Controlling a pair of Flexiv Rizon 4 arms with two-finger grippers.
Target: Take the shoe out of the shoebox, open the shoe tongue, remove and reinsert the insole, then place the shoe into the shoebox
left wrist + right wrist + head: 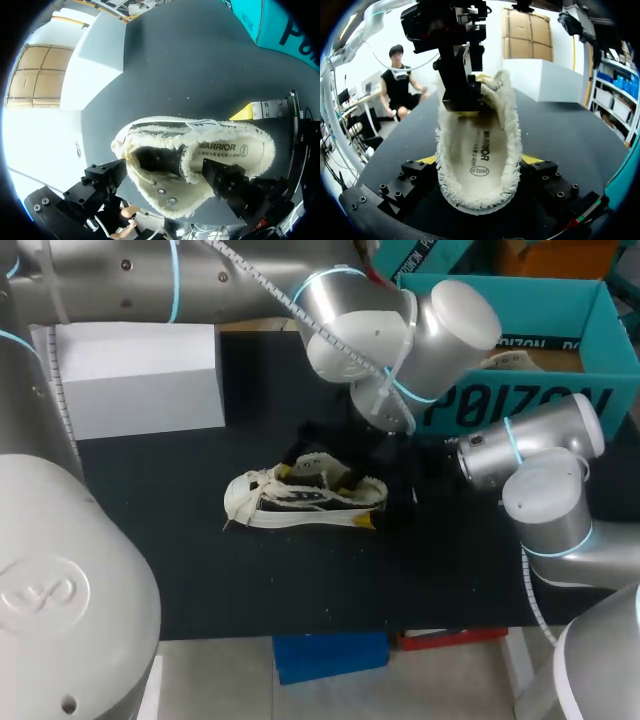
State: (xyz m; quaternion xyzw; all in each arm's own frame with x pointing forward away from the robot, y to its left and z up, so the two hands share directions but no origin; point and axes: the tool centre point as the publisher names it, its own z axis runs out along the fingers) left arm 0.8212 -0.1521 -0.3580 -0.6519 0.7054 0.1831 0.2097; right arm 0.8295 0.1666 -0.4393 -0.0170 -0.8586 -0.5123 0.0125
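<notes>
A cream shoe (300, 502) with fleece lining lies on the black mat (150, 540), toe to the left. My left gripper (315, 465) hangs over its middle from above, open. In the left wrist view the left gripper (165, 172) straddles the spread throat, and the printed insole (220, 147) shows inside the shoe. My right gripper (372, 498) is at the heel. In the right wrist view its fingers (415, 175) press on both sides of the heel of the shoe (480, 165), with the left gripper (460, 95) ahead at the tongue.
The teal shoebox (520, 390) stands open at the back right, just behind my right arm. A white box (140, 375) sits at the back left. Bare mat lies in front of the shoe and to its left.
</notes>
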